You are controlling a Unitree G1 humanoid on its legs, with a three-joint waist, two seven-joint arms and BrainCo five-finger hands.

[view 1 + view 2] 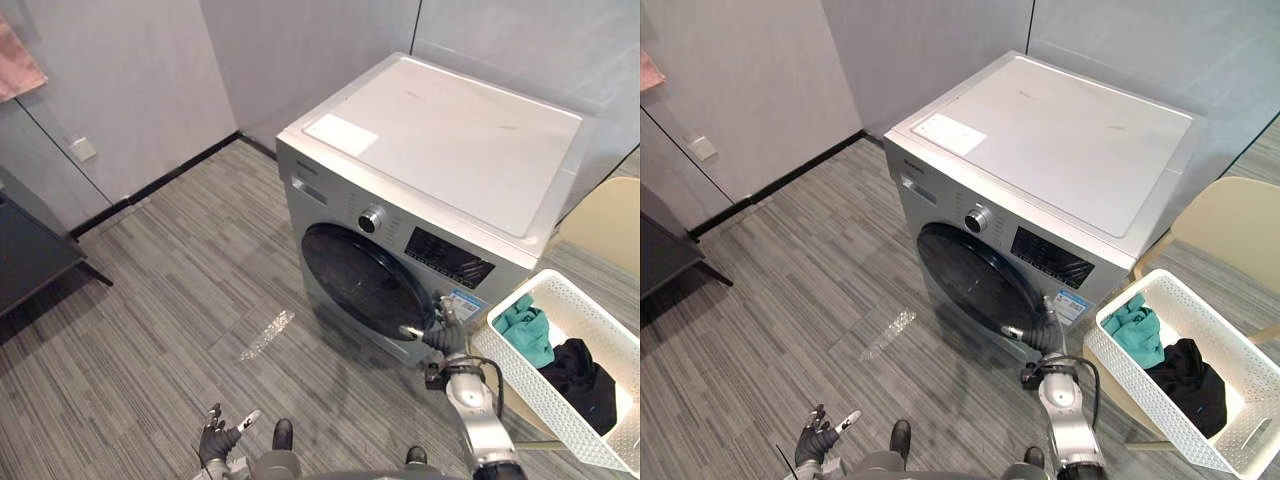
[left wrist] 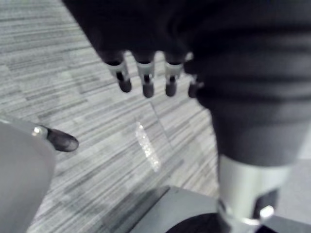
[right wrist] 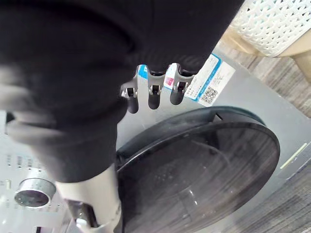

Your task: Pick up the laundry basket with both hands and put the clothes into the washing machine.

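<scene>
Left hand: low at the near left point(image 1: 217, 436), over the floor, fingers point(image 2: 146, 83) straight and spread, holding nothing.
Floor: grey plank-pattern flooring with fine stripes point(image 1: 170, 300); a glossy clear strip point(image 1: 267, 333) lies on it in front of the machine.
Right hand: raised at the near right point(image 1: 437, 335), at the right edge of the door, fingers point(image 3: 154, 96) extended and apart, clasping nothing; whether they touch the door cannot be told.
Laundry basket: white perforated plastic rectangular basket point(image 1: 530, 395), at the right beside the machine, resting on a beige chair point(image 1: 605, 225), neither hand on it.
Clothes: a crumpled teal garment point(image 1: 527, 330) and a black garment point(image 1: 582, 380) lie inside the basket.
Washing machine: silver front-loading washing machine point(image 1: 440, 140), flat matt top.
Door: round dark glass door point(image 1: 365, 280), slightly ajar.
Controls: chrome dial point(image 1: 372, 219), dark display panel point(image 1: 448, 257) to its right.
Labels: a blue-and-white sticker point(image 1: 462, 303) under the panel and a white sheet point(image 1: 341, 134) on the top's left corner; print too small to read.
Room: dark table point(image 1: 30, 250) at the left; smooth grey wall panels point(image 1: 130, 90) with black skirting point(image 1: 170, 180), a white socket point(image 1: 83, 149), a pink cloth point(image 1: 15, 62) hanging far left.
</scene>
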